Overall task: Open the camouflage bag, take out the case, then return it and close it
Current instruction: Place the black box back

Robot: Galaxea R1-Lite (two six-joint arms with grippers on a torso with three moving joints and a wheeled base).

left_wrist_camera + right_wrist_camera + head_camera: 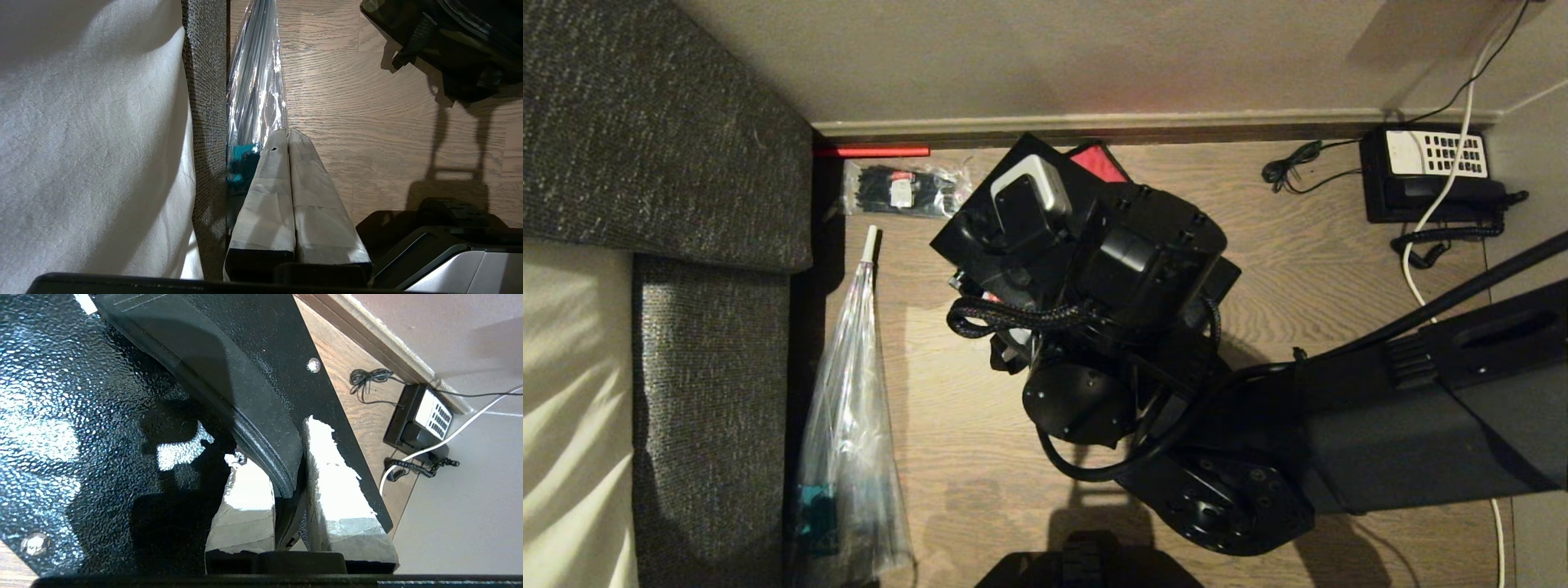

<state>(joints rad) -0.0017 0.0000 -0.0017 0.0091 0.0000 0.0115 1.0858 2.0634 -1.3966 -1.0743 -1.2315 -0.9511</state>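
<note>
The case (81,396) is flat, black and pebbled. My right gripper (273,441) is shut on the case's ridged handle (261,416), one taped finger on each side of it. In the head view my right arm (1127,269) hangs over the camouflage bag and hides most of it; the red lid lining (1098,161) and a corner of the case (1011,155) stick out near the wall. The left wrist view shows an edge of the camouflage bag (449,36) with its black straps. My left gripper (288,132) is shut and empty, parked low beside the sofa.
A grey sofa (670,122) lines the left side, with a long clear plastic umbrella lying beside it. A small packet of black cable ties (903,189) and a red stick (870,151) lie by the wall. A black desk phone (1429,175) with cords sits at the far right.
</note>
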